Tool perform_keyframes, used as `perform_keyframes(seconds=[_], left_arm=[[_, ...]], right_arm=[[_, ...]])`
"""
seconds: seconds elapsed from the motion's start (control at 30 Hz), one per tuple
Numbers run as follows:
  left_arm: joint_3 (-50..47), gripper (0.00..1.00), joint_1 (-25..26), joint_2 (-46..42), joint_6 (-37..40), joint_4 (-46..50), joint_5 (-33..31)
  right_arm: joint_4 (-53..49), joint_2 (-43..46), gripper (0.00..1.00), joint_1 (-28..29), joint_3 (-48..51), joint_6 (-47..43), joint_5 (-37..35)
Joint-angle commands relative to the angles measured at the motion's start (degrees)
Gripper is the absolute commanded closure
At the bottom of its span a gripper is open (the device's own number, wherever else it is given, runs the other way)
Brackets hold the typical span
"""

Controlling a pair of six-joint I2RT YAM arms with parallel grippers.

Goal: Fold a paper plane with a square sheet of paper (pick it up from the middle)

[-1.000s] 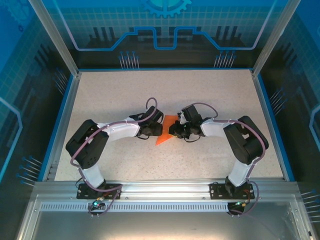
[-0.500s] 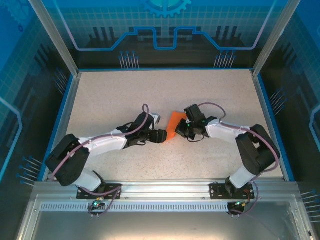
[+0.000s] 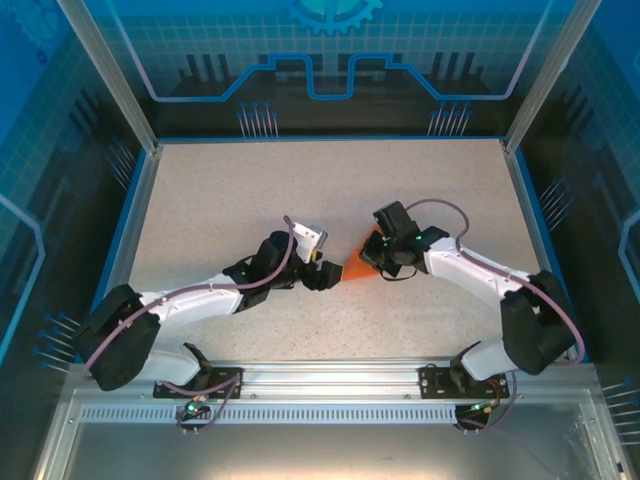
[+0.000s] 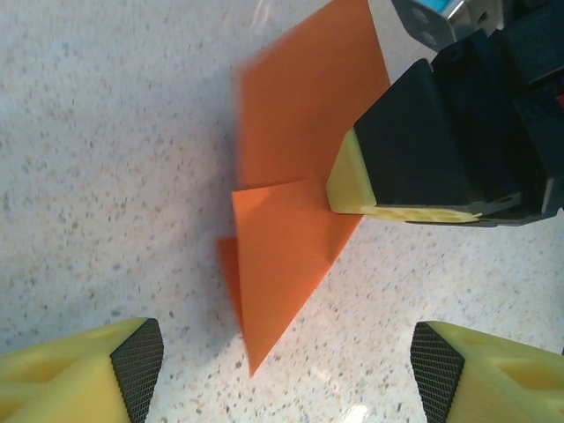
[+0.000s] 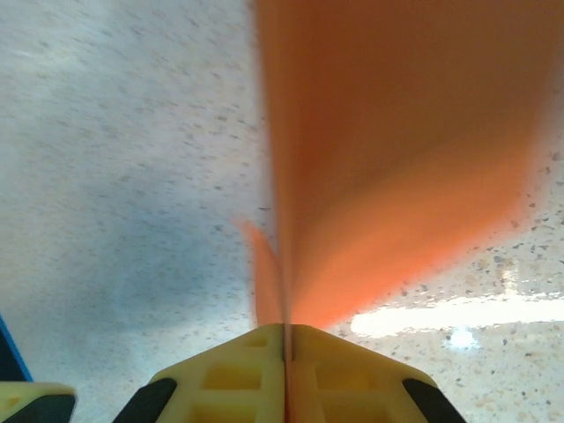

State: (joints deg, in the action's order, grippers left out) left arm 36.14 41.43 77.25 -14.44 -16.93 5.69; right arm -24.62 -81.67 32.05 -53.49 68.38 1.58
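- The right gripper (image 5: 284,339) is pinching the thin, bright orange, pointed folded paper (image 4: 291,256), mid-fold I'd say.
- The left gripper (image 4: 282,370) is hovering spread wide; creasing comes next, needing its press.

The top external camera is looking down from above and behind the arm bases, taking in the whole table (image 3: 220,190). Both wrist cameras are facing the tabletop at close range, the right one nearest. All three views are sharing the orange paper (image 3: 358,268) (image 4: 291,256) (image 5: 397,159).
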Motion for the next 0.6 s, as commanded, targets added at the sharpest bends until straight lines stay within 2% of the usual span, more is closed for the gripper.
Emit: perform_keyframes(seconds=[0.0, 0.27, 0.57], left_arm=[[-1.3, 0.21, 0.3, -1.9, 1.7, -3.5, 0.4], [-0.8, 0.20, 0.5, 0.4, 3.0, -4.1, 1.5], [-1.8, 0.29, 0.7, 8.7, 9.3, -12.8, 4.1]], right_arm=[[-7.0, 3.6, 0.91, 1.9, -3.2, -0.6, -7.0], [-6.1, 1.8, 0.90, 2.4, -3.1, 1.1, -7.0], [3.4, -7.0, 0.90, 1.8, -2.4, 4.6, 0.7]])
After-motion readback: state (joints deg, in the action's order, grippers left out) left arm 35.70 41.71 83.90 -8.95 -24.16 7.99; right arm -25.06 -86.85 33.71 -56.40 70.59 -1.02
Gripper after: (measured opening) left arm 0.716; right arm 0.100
